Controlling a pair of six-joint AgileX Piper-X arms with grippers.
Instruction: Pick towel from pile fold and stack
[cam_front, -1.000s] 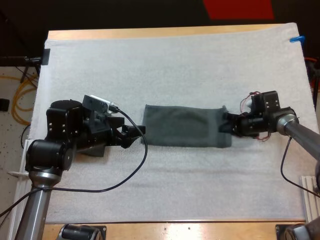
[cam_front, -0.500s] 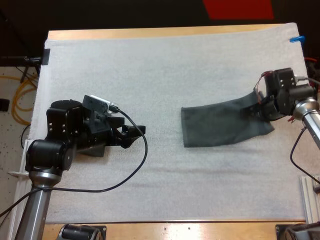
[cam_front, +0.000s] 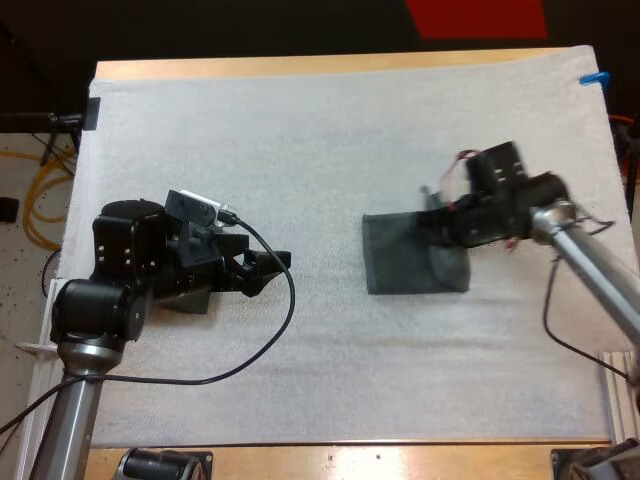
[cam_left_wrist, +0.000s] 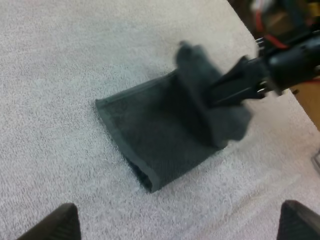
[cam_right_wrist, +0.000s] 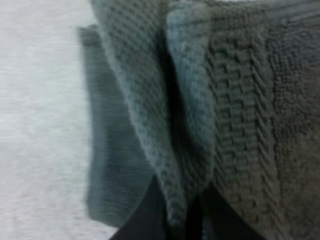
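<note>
A dark grey-green towel (cam_front: 400, 255) lies on the white mat right of centre, its right end lifted and doubled back over the rest. My right gripper (cam_front: 440, 228) is shut on that lifted end; in the right wrist view its fingertips (cam_right_wrist: 155, 215) pinch the ribbed towel (cam_right_wrist: 220, 125) hanging in front. My left gripper (cam_front: 278, 264) is held high over the left of the mat, well clear of the towel, with its fingers (cam_left_wrist: 57, 222) wide apart. From the left wrist view the towel (cam_left_wrist: 155, 135) lies ahead, the right gripper (cam_left_wrist: 240, 82) at its raised fold.
The white mat (cam_front: 330, 130) covers nearly the whole table. The wooden table edge (cam_front: 330, 64) runs along the far side. Bare mat lies between the two arms and in front of the towel.
My right gripper first dragged the towel to the right, then carried its held end back left over the towel, folding it roughly in half. The left arm stayed still.
</note>
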